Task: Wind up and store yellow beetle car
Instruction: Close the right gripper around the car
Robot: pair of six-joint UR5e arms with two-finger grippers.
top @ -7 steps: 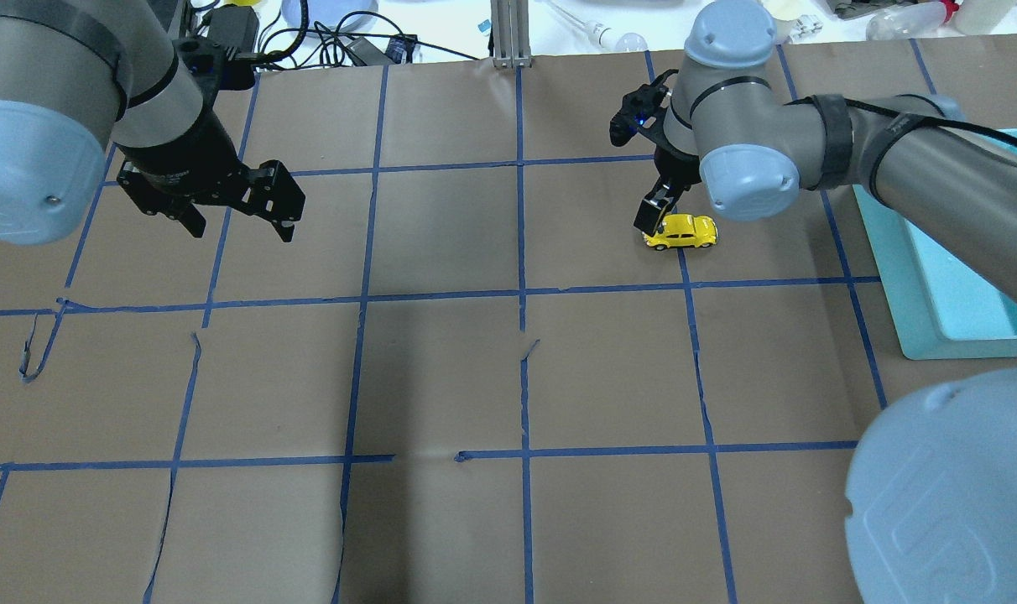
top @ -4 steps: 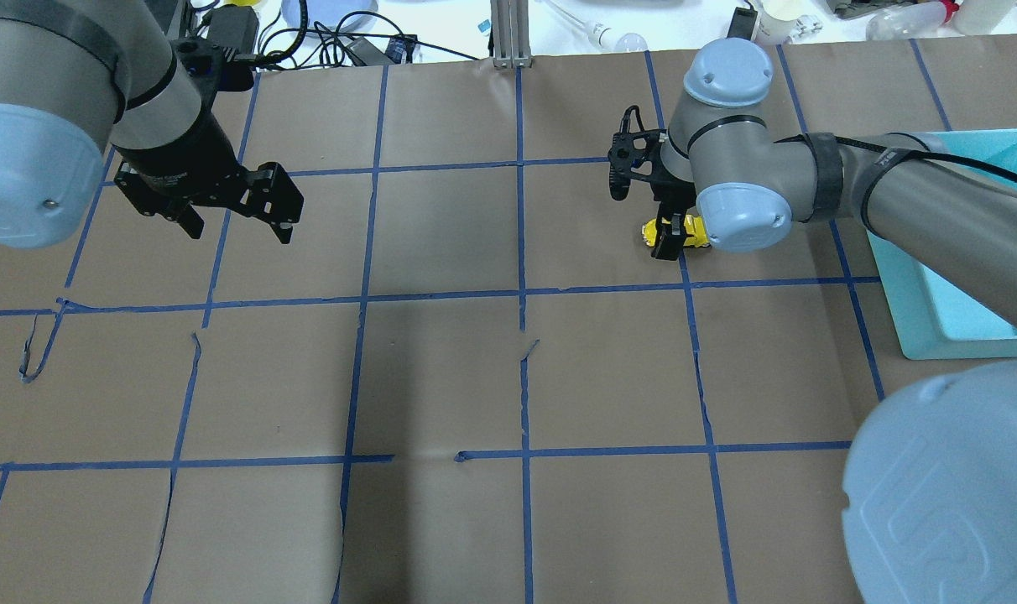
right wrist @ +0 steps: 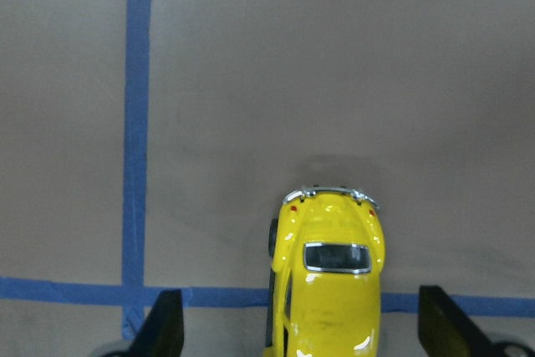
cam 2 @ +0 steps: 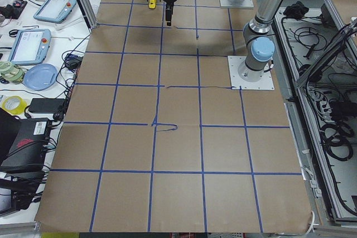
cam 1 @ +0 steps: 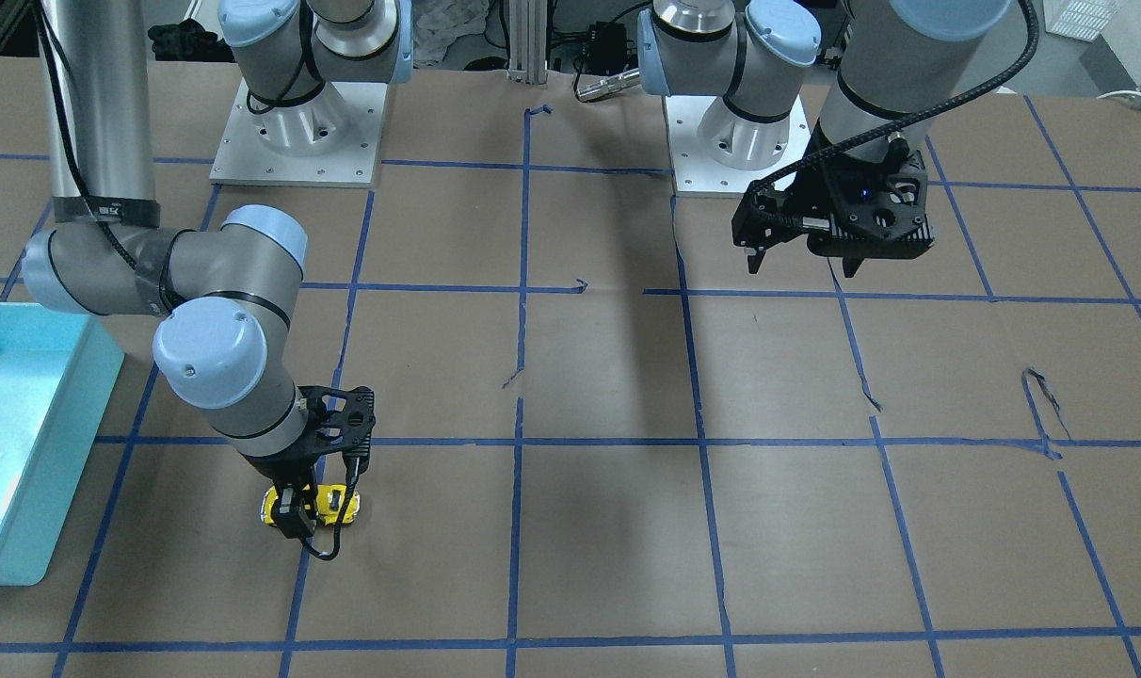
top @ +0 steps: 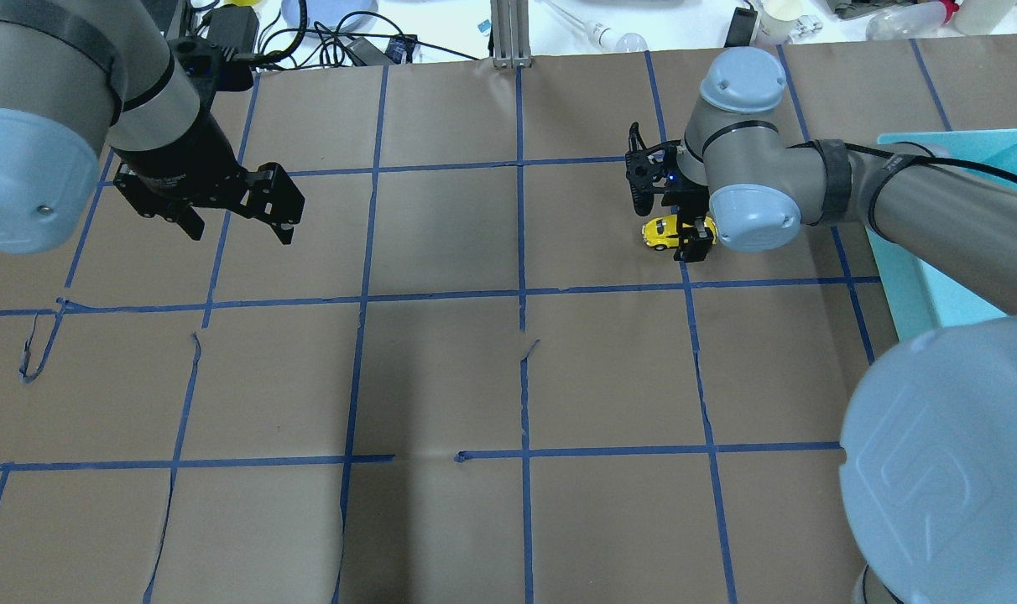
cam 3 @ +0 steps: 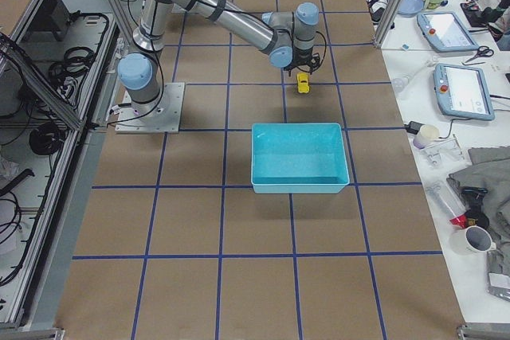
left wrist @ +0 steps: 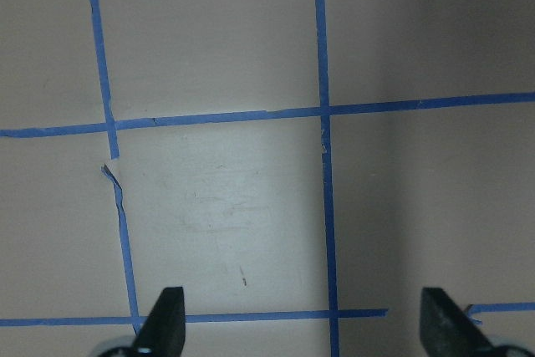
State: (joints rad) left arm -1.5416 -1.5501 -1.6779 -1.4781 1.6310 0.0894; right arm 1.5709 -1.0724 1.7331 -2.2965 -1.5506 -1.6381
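Observation:
The yellow beetle car (top: 662, 232) stands on the brown paper at the far right, on a blue tape line. My right gripper (top: 691, 234) is down over it, open, one finger on each side of its body. In the right wrist view the car (right wrist: 330, 290) sits between the wide-apart fingertips (right wrist: 165, 323), touching neither. In the front view the car (cam 1: 331, 501) shows beside the right gripper (cam 1: 297, 513). My left gripper (top: 240, 228) hangs open and empty above the table's far left; it also shows in the left wrist view (left wrist: 301, 332) and the front view (cam 1: 804, 266).
A light blue bin (top: 901, 285) stands to the right of the car, partly behind my right arm; it also shows in the front view (cam 1: 34, 443) and the right side view (cam 3: 300, 157). Blue tape lines grid the paper. Cables and clutter lie beyond the far edge.
My right gripper has come down from beside the car, turned at the wrist, and now straddles it. The car has stayed in place. My left gripper has barely moved.

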